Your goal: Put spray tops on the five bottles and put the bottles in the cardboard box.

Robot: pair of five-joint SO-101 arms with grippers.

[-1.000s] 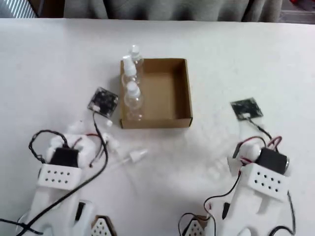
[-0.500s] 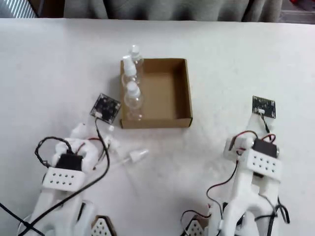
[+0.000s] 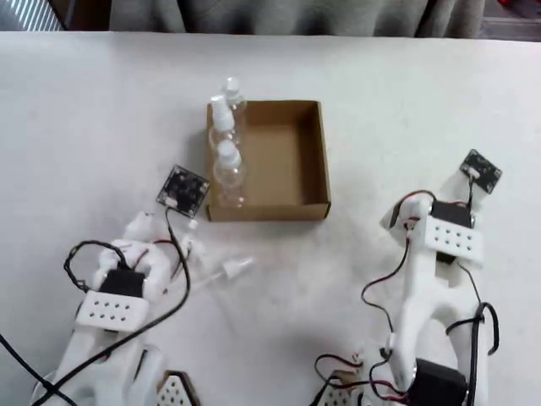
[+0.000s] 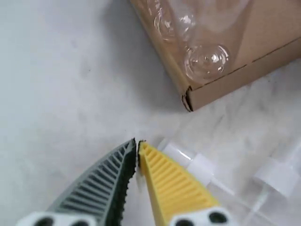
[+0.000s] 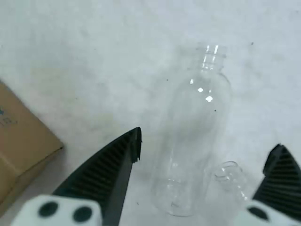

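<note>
Right tool point(image 5: 207, 141) gapes over a capless clear plastic bottle point(image 5: 192, 136), probably to grasp it; left tool point(image 4: 138, 143), pinched together, rests beside a white spray top point(image 4: 194, 165).

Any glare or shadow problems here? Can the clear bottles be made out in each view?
High view: the clear plastic bottles read well against the brown cardboard box, while the white spray top barely stands out on the white table. Left wrist view: soft shadow beside the box, small glints on a bottle base. Right wrist view: the uncapped clear bottle is traced by outline and glints.
</note>
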